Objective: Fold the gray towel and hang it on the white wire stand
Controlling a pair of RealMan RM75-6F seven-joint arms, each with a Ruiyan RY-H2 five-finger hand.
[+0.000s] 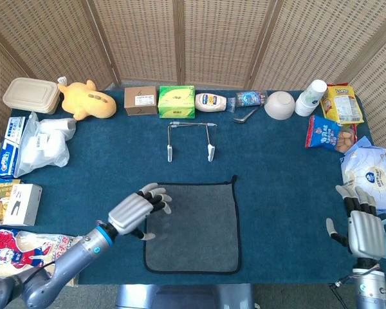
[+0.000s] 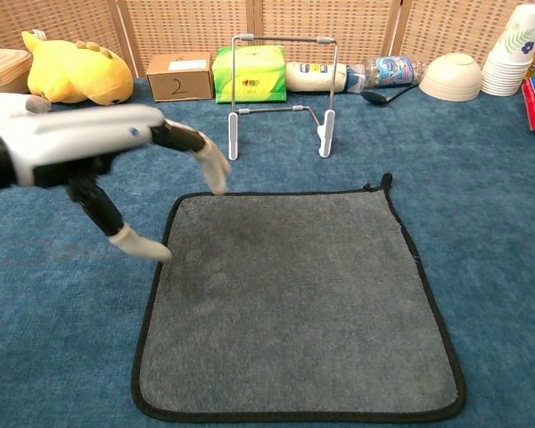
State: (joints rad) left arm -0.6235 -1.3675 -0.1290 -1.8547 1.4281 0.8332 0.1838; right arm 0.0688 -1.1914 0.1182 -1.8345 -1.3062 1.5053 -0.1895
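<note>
Gray towel (image 1: 193, 226) lies flat and unfolded on the blue tabletop (image 1: 276, 174), near the front edge, centered. White wire stand (image 1: 190, 140) stands upright behind it, apart from the towel. Left hand (image 1: 136, 210) hovers over the towel's left edge, fingers spread, holding nothing; the chest view shows the same hand (image 2: 80, 147), blurred, above the towel's far-left corner area. Right hand (image 1: 363, 230) sits at the tabletop's right front edge, fingers apart, empty, beside a white bag (image 1: 369, 175). Yellow plush toy (image 1: 85, 100) and green box (image 1: 176, 102) sit along the back.
</note>
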